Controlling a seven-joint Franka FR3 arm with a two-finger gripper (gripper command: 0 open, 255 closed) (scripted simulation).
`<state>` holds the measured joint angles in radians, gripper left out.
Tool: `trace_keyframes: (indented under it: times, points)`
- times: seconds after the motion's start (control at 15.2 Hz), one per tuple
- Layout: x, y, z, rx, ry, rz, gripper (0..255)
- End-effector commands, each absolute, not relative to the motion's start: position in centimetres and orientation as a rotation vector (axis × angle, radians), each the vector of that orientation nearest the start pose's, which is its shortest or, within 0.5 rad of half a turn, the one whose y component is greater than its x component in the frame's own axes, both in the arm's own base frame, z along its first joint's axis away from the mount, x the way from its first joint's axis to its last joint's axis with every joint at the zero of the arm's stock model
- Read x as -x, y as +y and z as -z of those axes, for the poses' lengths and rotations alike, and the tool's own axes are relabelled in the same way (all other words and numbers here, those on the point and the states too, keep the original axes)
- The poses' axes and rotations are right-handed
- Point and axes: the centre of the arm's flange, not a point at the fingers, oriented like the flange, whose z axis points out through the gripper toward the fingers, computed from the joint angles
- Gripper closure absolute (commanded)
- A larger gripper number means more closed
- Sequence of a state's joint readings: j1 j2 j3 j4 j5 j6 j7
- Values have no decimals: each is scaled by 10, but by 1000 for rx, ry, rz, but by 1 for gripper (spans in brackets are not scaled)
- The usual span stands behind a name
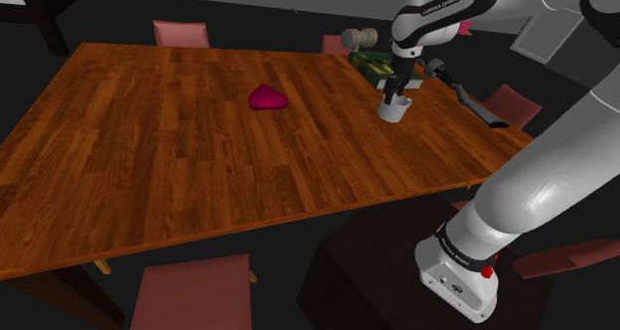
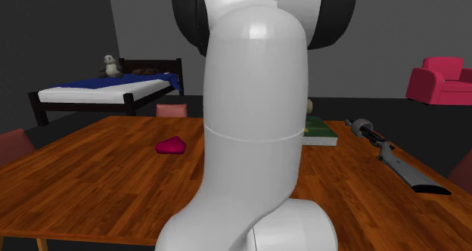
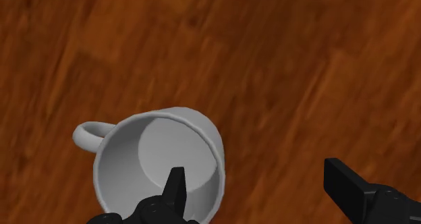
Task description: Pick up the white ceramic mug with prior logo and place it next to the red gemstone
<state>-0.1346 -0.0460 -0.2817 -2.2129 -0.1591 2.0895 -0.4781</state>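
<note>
White mug (image 1: 394, 109) at the table (image 1: 149, 169)'s far right in the shoulder view, well apart from the red gemstone (image 1: 268, 98), wall straddled by the open, empty gripper (image 3: 254, 172), one finger (image 3: 175, 192) inside, likely for a rim pinch.

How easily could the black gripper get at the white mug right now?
Probably yes, easily: the gripper hangs right above the mug, fingers open, one tip over its hollow and the other outside its wall. Nothing on the wooden table blocks it.
</note>
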Motion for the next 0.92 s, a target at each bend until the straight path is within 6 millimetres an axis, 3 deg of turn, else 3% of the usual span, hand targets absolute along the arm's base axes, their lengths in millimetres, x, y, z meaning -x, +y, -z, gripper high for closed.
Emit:
trace_keyframes:
  times: [0.0,0.53,0.86]
  points:
    - [-478,-231,-375,3212,-243,-202,0]
    - [-474,-236,-334,3213,-244,-203,0]
    - [-474,-236,-334,3213,-244,-203,0]
